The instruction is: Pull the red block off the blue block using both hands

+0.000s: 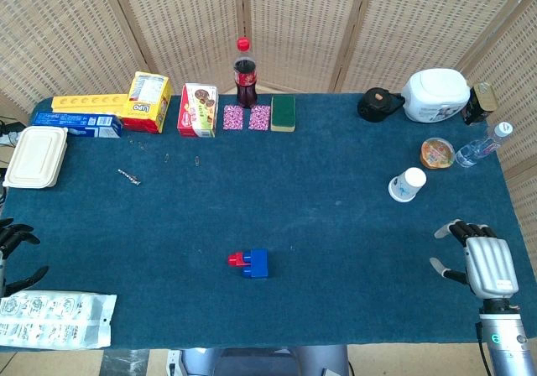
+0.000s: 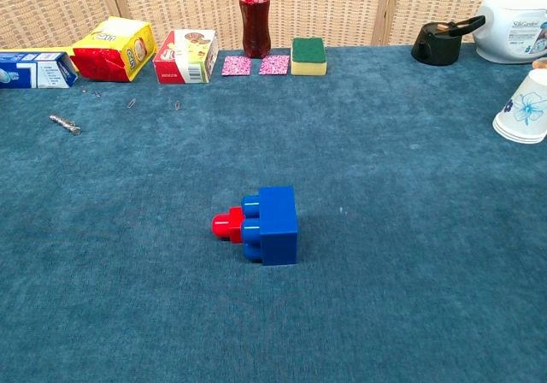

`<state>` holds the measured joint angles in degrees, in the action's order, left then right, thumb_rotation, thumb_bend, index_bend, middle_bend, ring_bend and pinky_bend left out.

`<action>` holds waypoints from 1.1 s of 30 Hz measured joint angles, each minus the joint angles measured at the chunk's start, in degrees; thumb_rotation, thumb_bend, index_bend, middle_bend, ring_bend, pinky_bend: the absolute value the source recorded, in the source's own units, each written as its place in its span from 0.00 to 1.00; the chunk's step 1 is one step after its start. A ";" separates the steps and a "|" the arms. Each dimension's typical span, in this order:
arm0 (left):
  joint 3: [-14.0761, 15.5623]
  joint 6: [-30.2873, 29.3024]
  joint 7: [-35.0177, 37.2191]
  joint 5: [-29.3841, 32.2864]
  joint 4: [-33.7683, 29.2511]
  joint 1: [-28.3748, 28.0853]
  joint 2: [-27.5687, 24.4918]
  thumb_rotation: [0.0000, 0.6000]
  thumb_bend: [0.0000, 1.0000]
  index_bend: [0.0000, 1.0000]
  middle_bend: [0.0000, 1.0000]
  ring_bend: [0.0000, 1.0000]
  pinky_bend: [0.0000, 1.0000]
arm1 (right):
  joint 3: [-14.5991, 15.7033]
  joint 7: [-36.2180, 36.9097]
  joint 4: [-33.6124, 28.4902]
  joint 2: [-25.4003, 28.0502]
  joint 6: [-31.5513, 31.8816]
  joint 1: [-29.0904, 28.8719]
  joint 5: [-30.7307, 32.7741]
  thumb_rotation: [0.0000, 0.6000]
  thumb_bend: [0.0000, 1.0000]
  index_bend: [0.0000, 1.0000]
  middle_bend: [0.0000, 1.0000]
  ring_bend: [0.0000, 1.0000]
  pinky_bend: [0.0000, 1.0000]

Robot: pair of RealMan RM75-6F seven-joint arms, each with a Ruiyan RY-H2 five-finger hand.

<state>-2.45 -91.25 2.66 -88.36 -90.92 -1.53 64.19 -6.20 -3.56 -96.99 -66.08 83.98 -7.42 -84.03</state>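
A woven cane screen is standing behind a table [image 1: 336, 225] covered in dark blue cloth, with packets, a cola bottle [image 1: 244, 74] and a sponge [image 1: 283, 112] lining the far edge and a paper cup [image 1: 408, 184] standing upside down toward the right. Near the middle of the near half, the blue block [image 2: 275, 224] is lying on its side with its studs facing left, and the red block [image 2: 226, 224] is sitting plugged onto those studs, only a small red part showing to the left. Both look like rigid, light moulded plastic with smooth, somewhat slippery faces, so the pair would likely slide on the cloth unless the blue one is being pinned. A sensible hold would be the blue block's broad flat faces for one hand and the exposed red nub for the other, pulling straight apart to the left and right. The right hand [image 1: 480, 258] is hovering at the near right edge, fingers spread and holding nothing; the left hand [image 1: 15, 254] is poking in at the near left edge, fingers apart, mostly cut off. Neither appears in the chest view. How deep the red block is seated, and its full shape, cannot be made out.
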 measured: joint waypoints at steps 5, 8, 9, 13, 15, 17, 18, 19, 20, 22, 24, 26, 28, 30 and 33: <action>0.01 0.63 -0.33 0.18 -0.02 -0.24 0.25 1.00 0.18 0.46 0.36 0.20 0.27 | -0.12 -0.56 0.31 -0.08 -0.57 -0.25 0.53 1.00 0.22 0.46 0.42 0.43 0.34; 0.00 0.60 -0.35 0.06 -0.03 -0.31 0.33 1.00 0.18 0.46 0.36 0.20 0.27 | -0.21 -0.46 0.21 0.03 -0.60 -0.31 0.60 1.00 0.22 0.46 0.42 0.43 0.34; 0.02 0.57 -0.28 -0.01 -0.06 -0.30 0.31 1.00 0.18 0.46 0.36 0.20 0.27 | -0.20 -0.35 0.15 0.11 -0.54 -0.28 0.53 1.00 0.23 0.46 0.42 0.43 0.34; 0.06 -0.10 0.05 -0.46 -0.08 -0.11 0.00 1.00 0.18 0.46 0.36 0.20 0.27 | -0.04 0.22 -0.12 0.49 0.24 0.10 -0.01 1.00 0.22 0.46 0.42 0.43 0.34; 0.06 -0.35 0.32 -0.58 -0.09 0.00 -0.17 1.00 0.18 0.46 0.36 0.20 0.27 | 0.02 0.60 -0.24 0.65 0.50 0.29 -0.14 1.00 0.23 0.46 0.42 0.43 0.34; 0.08 -0.46 0.45 -0.68 -0.06 0.07 -0.31 1.00 0.18 0.46 0.36 0.20 0.27 | 0.06 1.02 -0.38 0.80 0.51 0.40 -0.08 1.00 0.23 0.46 0.42 0.43 0.34; 0.10 -0.47 0.46 -0.74 -0.05 0.07 -0.35 1.00 0.18 0.46 0.36 0.20 0.27 | 0.08 1.20 -0.42 0.85 0.46 0.42 -0.06 1.00 0.23 0.46 0.42 0.43 0.34; 0.14 -0.43 0.51 -0.82 -0.08 0.05 -0.40 1.00 0.18 0.46 0.36 0.20 0.27 | 0.10 1.45 -0.44 0.91 0.36 0.41 -0.03 1.00 0.22 0.46 0.42 0.43 0.34; 0.17 -0.39 0.57 -0.87 -0.13 0.03 -0.44 1.00 0.18 0.46 0.36 0.20 0.27 | 0.10 1.65 -0.45 0.97 0.23 0.39 0.00 1.00 0.23 0.46 0.42 0.43 0.34; 0.19 -0.25 0.69 -0.97 -0.29 -0.07 -0.56 1.00 0.17 0.46 0.36 0.20 0.27 | 0.11 2.17 -0.48 1.06 -0.15 0.25 0.04 1.00 0.22 0.46 0.42 0.43 0.34; 0.22 -0.05 0.83 -1.07 -0.52 -0.19 -0.74 1.00 0.17 0.46 0.36 0.20 0.27 | 0.13 2.94 -0.52 1.19 -0.79 0.00 0.05 1.00 0.22 0.46 0.41 0.43 0.34; 0.26 0.17 0.81 -1.29 -0.85 -0.37 -1.06 1.00 0.17 0.46 0.36 0.20 0.27 | 0.21 4.46 -0.63 1.55 -2.14 -0.53 0.01 1.00 0.22 0.44 0.40 0.43 0.34; 0.29 0.33 0.68 -1.65 -1.23 -0.59 -1.38 1.00 0.17 0.46 0.36 0.20 0.27 | 0.31 6.75 -0.88 2.11 -3.94 -1.27 -0.13 1.00 0.22 0.43 0.39 0.42 0.34; 0.32 0.60 0.61 -1.91 -1.64 -0.82 -1.73 1.00 0.18 0.46 0.36 0.20 0.27 | 0.40 9.34 -1.12 2.67 -5.77 -2.11 -0.36 1.00 0.22 0.40 0.37 0.41 0.35; 0.33 1.29 0.57 -2.03 -2.45 -1.28 -2.40 1.00 0.17 0.46 0.36 0.20 0.27 | 0.71 14.70 -1.56 3.59 -9.57 -4.07 -1.38 1.00 0.22 0.37 0.36 0.40 0.35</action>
<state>-2.12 -89.96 3.23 -90.39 -93.37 -2.81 61.79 -5.50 11.14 -98.55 -62.50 74.41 -11.49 -85.41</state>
